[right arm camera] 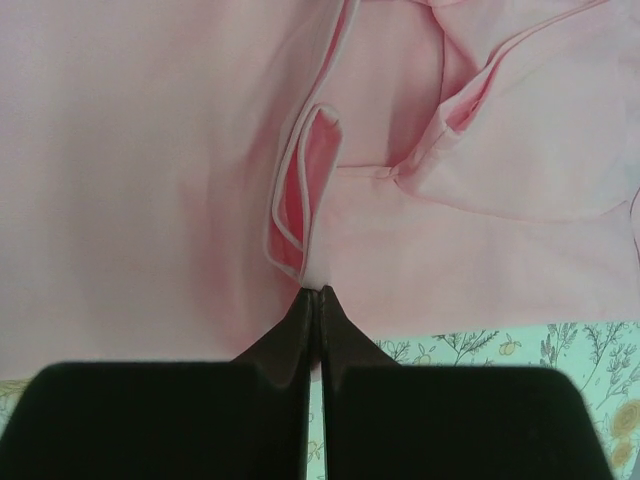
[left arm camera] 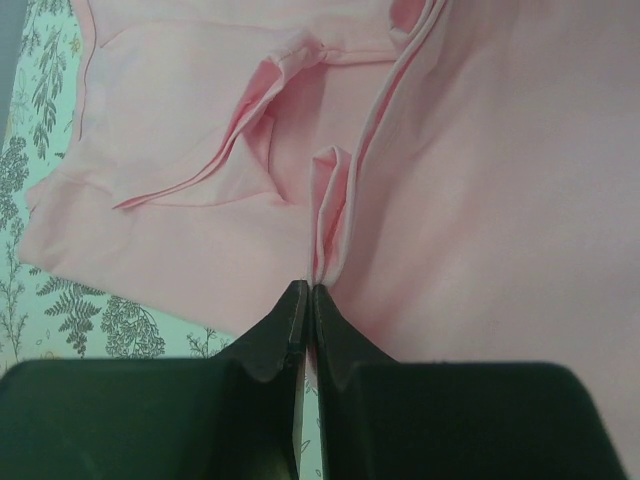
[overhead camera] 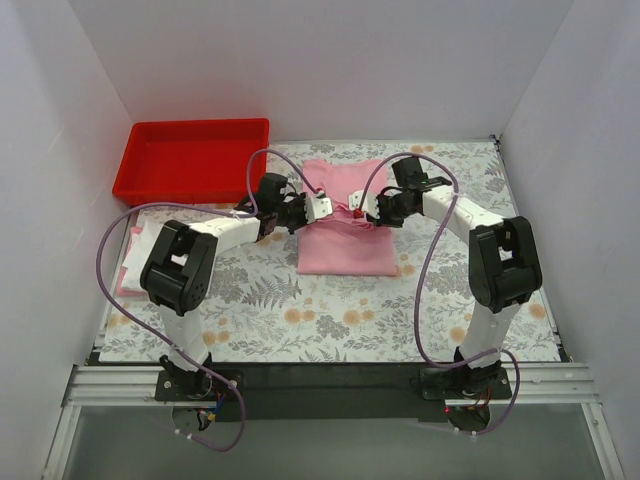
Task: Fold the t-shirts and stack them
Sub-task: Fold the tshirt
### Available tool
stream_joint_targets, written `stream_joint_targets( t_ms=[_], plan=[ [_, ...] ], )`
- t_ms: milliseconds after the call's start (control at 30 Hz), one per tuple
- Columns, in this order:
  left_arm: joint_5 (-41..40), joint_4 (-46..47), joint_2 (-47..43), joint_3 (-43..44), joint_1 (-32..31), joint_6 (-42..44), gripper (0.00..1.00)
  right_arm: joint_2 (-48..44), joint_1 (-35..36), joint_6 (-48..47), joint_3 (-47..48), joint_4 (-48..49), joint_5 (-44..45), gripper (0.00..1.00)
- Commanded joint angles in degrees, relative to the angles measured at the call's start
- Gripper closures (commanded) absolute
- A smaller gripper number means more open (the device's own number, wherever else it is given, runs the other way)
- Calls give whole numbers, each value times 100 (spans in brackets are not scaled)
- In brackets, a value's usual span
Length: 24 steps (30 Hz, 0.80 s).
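A light pink t-shirt lies partly folded in the middle of the table. My left gripper is shut on a pinched fold of its cloth at the left edge. My right gripper is shut on a hemmed fold of the same shirt close beside it. Both hold the cloth a little above the table, near the shirt's middle. A stack of folded shirts, white on pink, lies at the table's left edge.
A red plastic tray stands at the back left. The grey floral tablecloth covers the table. White walls close in the left, back and right sides.
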Motion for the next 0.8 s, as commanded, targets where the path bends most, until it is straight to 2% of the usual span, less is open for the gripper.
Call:
stream_joint_targets(
  t_ms=[0,533,600,667,767],
  plan=[
    [132,195,34,192,75,217,100,203,-12,-133,390,45,-168,99],
    [-158,609,666,429,198,252,100,845,-48,-10,900,238,-28,99],
    [-289,731,684,447,198,191,99,880,-48,218,997,343,25,86],
    [-438,810,632,464,207,68,79,898,-48,350,1120,352,121,77],
    [-615,855,526,701,242,-256,63,758,-65,465,1138,370,288,63]
  ],
)
